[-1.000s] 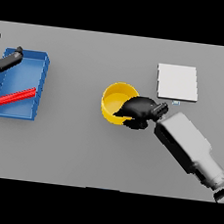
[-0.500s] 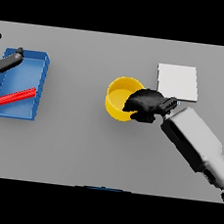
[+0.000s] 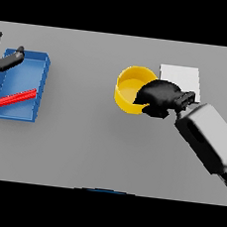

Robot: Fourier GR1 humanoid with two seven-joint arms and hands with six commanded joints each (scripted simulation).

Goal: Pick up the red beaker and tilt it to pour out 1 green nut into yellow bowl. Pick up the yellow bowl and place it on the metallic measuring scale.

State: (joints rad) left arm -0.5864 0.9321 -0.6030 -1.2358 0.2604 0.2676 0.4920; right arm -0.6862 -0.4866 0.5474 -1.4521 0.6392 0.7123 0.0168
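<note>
The right hand (image 3: pixel 160 97) has its dark fingers curled over the right rim of the yellow bowl (image 3: pixel 129 89), which sits just left of the pale square measuring scale (image 3: pixel 181 79), their edges near or perhaps touching, with bare grey table (image 3: pixel 81 147) in front of both. The bowl is a round, bright yellow dish; whether anything lies inside is hard to tell. At the far left edge the left hand (image 3: pixel 6 59), fingers relaxed, hangs over the corner of a blue tray (image 3: pixel 40 88) holding a red beaker (image 3: pixel 16 97) lying flat.

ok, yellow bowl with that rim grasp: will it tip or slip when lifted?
The yellow bowl looks rigid and probably light, so it should keep its shape. The right hand grips only its right rim, so the far side may sag. Its smooth wall could slip. The scale sits just beyond it, so the carry is short.
</note>
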